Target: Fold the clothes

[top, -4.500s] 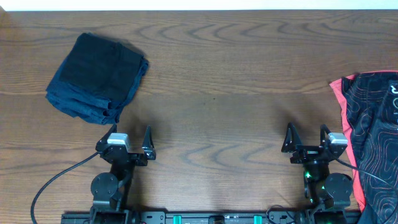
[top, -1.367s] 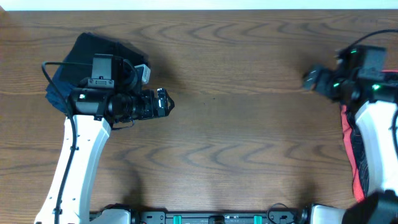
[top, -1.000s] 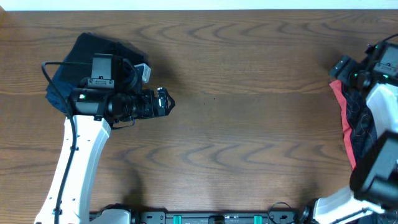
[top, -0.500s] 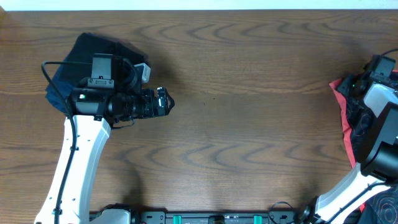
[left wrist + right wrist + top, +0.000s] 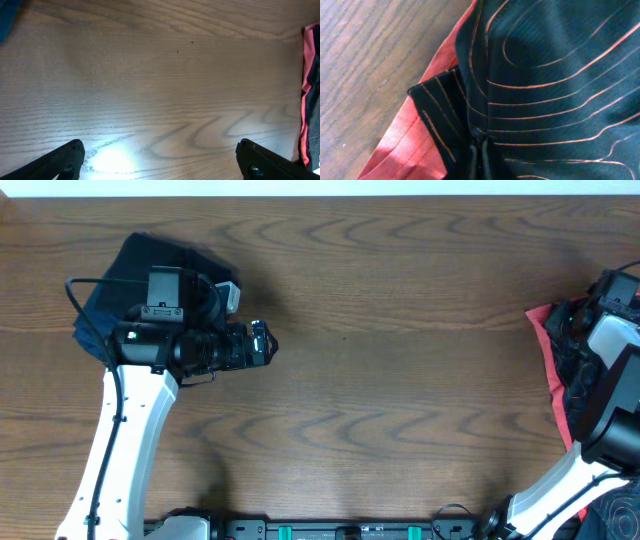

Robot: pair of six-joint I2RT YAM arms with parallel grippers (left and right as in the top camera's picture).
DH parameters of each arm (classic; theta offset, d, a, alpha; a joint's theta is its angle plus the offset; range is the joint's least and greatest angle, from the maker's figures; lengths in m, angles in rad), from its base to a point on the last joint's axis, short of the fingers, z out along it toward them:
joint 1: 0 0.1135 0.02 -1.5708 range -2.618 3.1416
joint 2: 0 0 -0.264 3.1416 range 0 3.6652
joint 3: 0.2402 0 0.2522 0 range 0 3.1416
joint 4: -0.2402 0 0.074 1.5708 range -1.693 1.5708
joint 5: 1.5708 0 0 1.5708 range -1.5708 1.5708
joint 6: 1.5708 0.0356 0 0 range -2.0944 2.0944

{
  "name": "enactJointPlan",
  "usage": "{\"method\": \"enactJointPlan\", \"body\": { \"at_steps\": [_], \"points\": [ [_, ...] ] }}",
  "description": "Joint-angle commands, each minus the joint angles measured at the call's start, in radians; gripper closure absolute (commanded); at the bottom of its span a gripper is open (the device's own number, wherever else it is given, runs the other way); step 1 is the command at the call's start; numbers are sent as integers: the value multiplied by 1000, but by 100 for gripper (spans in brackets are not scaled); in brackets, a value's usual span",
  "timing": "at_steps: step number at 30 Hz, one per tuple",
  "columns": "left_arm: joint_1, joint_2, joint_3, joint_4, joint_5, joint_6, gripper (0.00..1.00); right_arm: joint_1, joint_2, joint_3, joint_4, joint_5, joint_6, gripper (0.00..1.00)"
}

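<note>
The clothes lie bunched at the table's right edge. A black jersey (image 5: 576,385) with thin orange lines lies over a coral-red T-shirt (image 5: 545,340). My right gripper (image 5: 572,318) is down on their far left corner. In the right wrist view the right gripper (image 5: 479,157) is shut on a fold of the black jersey (image 5: 555,75), with the coral-red T-shirt (image 5: 410,140) showing underneath to the left. My left gripper (image 5: 262,343) hovers open over bare wood at the left. In the left wrist view the left gripper (image 5: 160,167) holds nothing.
A folded dark blue cloth (image 5: 150,275) sits at the back left, partly under my left arm. Its corner (image 5: 7,20) shows in the left wrist view. The coral-red T-shirt's edge (image 5: 305,90) appears at the far right there. Wooden table (image 5: 400,380) spans the middle.
My right gripper has shut on the black jersey's fold, and the coral-red corner has shifted slightly left. The left arm has moved forward and is now still.
</note>
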Motion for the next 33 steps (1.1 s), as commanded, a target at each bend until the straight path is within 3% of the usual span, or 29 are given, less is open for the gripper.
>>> {"method": "enactJointPlan", "body": {
  "at_steps": [1, 9, 18, 25, 33],
  "points": [
    [2, 0, 12, -5, -11, 5, 2, -19, -110, 15, -6, -28, -3, 99],
    [2, 0, 12, -22, -11, 5, 2, -14, -323, 15, -57, -35, 2, 99],
    [2, -3, 13, -46, -11, 5, 2, 107, -520, 15, -60, -323, 11, 99],
    [3, -72, 13, -48, -10, 5, 2, 344, -624, 15, -110, -328, 32, 99],
    [3, -207, 14, -50, -27, 13, 2, 721, -601, 14, -125, -286, 55, 99]
  ]
}}
